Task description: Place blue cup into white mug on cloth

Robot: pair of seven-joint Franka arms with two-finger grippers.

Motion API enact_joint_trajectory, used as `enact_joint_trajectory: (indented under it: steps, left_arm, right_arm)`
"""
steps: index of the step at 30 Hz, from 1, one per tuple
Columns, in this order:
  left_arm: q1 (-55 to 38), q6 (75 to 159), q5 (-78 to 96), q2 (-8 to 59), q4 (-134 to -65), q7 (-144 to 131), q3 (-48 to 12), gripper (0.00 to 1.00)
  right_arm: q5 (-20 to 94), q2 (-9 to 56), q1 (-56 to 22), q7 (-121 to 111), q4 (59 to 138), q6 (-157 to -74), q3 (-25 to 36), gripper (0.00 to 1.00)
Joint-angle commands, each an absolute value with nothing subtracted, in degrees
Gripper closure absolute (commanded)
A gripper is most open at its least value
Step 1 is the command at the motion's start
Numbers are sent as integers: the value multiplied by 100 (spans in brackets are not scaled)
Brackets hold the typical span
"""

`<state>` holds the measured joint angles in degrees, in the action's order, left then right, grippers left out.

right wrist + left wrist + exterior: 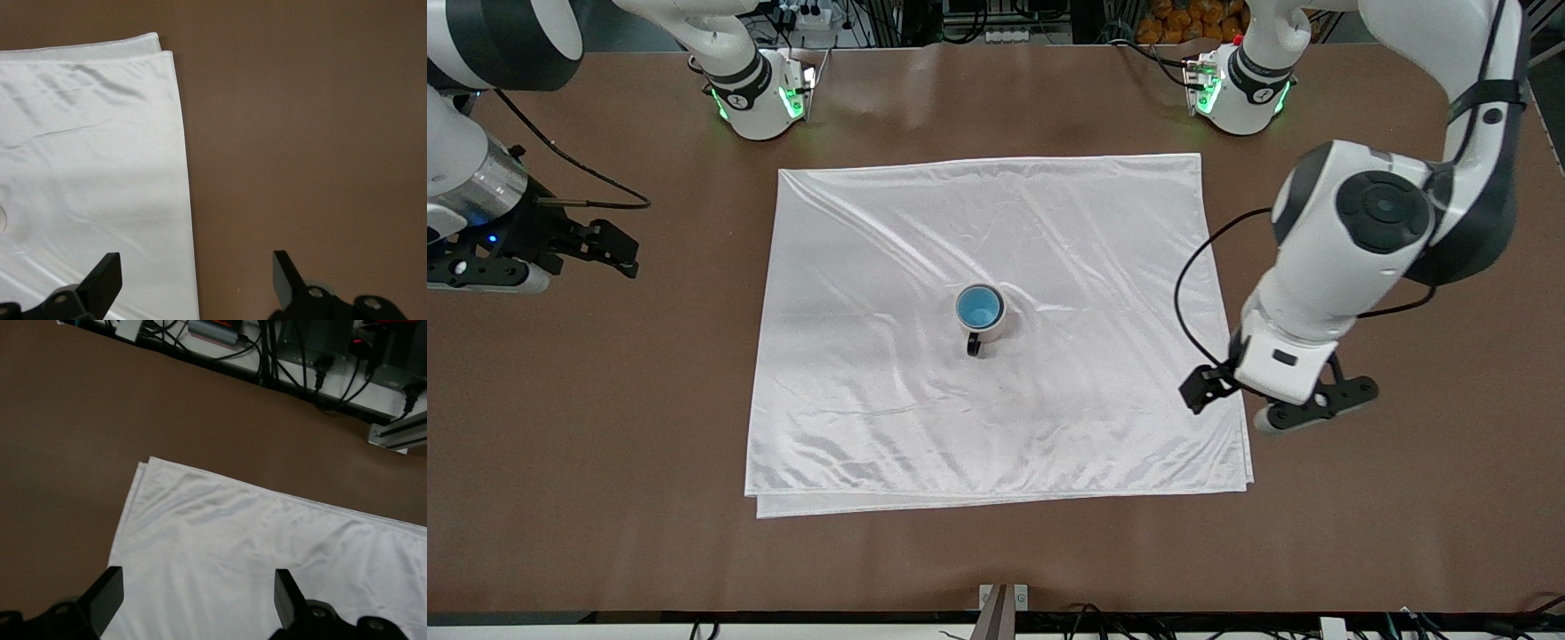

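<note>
Both grippers gape empty: blue cup [978, 307] sits nested in the white mug [985, 326] (mid-cloth [871, 400]); left gripper [199, 597] over the cloth's edge, right gripper [197, 277] over bare table [605, 400].

The blue cup [978, 307] sits in a white mug [991, 327] with a black handle, on a white cloth [871, 267] over a brown table [605, 400].

We have the front cam high across the table [605, 462], facing both bases, whole cloth [871, 400] in frame. Both wrist cams look down from close above a cloth edge [267, 540] [100, 167], sharing cloth and tabletop with the front view.
</note>
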<state>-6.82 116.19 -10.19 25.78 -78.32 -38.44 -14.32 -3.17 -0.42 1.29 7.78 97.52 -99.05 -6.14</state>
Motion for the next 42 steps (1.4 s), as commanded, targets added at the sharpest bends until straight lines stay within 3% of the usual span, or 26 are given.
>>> enact_joint_trajectory:
  steps: [1,26,42]
  left_arm:
    - [-203,11453,-1160,2364,-7980,-3358,-1503,0]
    - [430,10117,-897,1029,-8033,-2654,-1512,0]
    - [755,9659,-168,-9,-9009,-2180,-1512,0]
  right_arm:
    - [-316,9,193,694,9440,-9634,-659,0]
    - [-290,44,299,668,8737,-8869,-668,0]
    - [-299,35,299,659,8631,-8728,-668,0]
